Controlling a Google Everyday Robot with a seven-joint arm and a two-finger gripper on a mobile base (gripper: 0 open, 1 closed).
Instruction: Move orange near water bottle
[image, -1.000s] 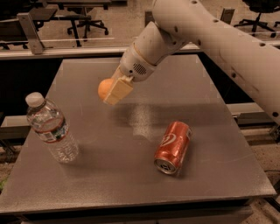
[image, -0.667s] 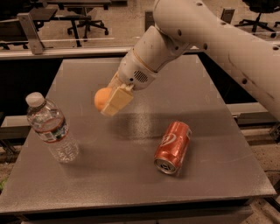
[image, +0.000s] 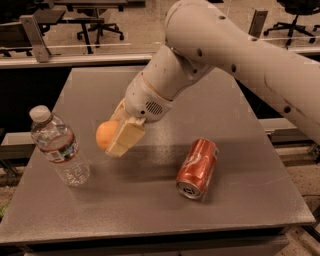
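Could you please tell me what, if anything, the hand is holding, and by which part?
The hand grips the orange across its round sides, near the water bottle.

We record:
- Gripper (image: 112, 145), over the table's middle: cream-yellow, closed around the orange (image: 103, 134), plain matte orange.
- Arm (image: 240, 55) behind it: off-white with small dark dots.
- Water bottle (image: 57, 147), left of the gripper: clear, ribbed, white cap, white band with red.
- Soda can (image: 197, 167), right of it: red, pale script, silver end.
- Table (image: 150, 215) beneath: speckled dark grey.
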